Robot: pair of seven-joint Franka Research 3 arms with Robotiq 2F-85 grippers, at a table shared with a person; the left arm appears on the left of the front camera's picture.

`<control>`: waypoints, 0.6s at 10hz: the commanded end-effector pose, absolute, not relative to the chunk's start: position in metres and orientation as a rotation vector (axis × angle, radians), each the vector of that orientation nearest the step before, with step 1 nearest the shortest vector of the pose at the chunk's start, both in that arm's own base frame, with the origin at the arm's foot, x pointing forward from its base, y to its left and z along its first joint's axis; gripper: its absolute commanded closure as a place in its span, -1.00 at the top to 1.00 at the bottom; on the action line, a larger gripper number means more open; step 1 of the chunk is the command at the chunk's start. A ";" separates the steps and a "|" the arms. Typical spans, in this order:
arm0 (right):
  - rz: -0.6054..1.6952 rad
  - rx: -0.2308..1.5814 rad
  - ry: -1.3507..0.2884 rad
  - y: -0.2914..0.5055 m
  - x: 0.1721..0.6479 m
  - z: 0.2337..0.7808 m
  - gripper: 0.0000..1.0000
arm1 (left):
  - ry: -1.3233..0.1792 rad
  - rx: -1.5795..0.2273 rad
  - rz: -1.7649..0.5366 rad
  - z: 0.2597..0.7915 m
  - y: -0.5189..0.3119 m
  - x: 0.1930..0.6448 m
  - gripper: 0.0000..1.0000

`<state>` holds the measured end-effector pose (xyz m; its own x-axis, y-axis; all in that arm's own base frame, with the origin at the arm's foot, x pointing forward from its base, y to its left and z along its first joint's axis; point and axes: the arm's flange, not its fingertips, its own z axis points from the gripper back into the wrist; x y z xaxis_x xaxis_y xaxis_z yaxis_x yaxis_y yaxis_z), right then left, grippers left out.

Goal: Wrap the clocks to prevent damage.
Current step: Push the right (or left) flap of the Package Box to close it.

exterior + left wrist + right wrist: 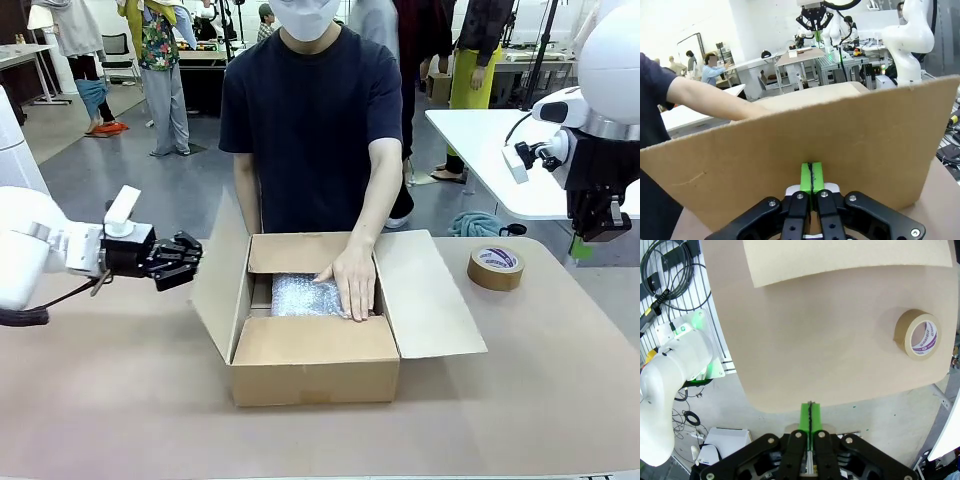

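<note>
Tan tabletop [120, 400]: I see it run the full width in front of me, carrying the box and the tape.
Person: stands at the far edge in a dark short-sleeved shirt, leaning over the box.
Cardboard box [315, 370]: sits at the middle of the tabletop, top open. Its left flap [222, 280] stands up at a slant, the right flap lies out flat toward the right edge, and the near flap is folded in over the opening.
Bubble-wrapped bundle [300, 295]: lies inside the box, in the gap between the near and far flaps. I cannot tell what the wrap covers.
Person's hand [350, 285]: rests palm down on the bundle, at its right end, fingers spread.
Left tool [192, 256]: level, pointing at the outside of the raised left flap, just beside it and over the left half of the tabletop. In the left wrist view the green pads [806, 177] are pressed together with nothing between them, and I cannot tell whether their tips touch the cardboard.
Right tool [581, 247]: hangs pointing down over the right edge of the tabletop, well apart from the box. In the right wrist view its pads are pressed together, pinching nothing.
Roll of brown tape [496, 267]: lies flat near the far right corner, between the right flap and the right tool.
</note>
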<state>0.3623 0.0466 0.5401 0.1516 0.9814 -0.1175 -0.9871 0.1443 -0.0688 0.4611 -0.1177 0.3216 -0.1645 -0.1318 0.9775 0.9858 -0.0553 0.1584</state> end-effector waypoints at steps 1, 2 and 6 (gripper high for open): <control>1.438 -0.156 0.045 0.043 0.363 0.539 -0.98 | -1.227 -0.985 -1.458 0.318 -0.142 0.469 -0.99; 1.438 -0.156 0.045 0.043 0.363 0.539 -0.98 | -1.202 -0.969 -1.461 0.310 -0.152 0.470 -0.99; 1.438 -0.156 0.045 0.043 0.363 0.539 -0.98 | -1.067 -0.933 -1.472 0.268 -0.162 0.472 -0.99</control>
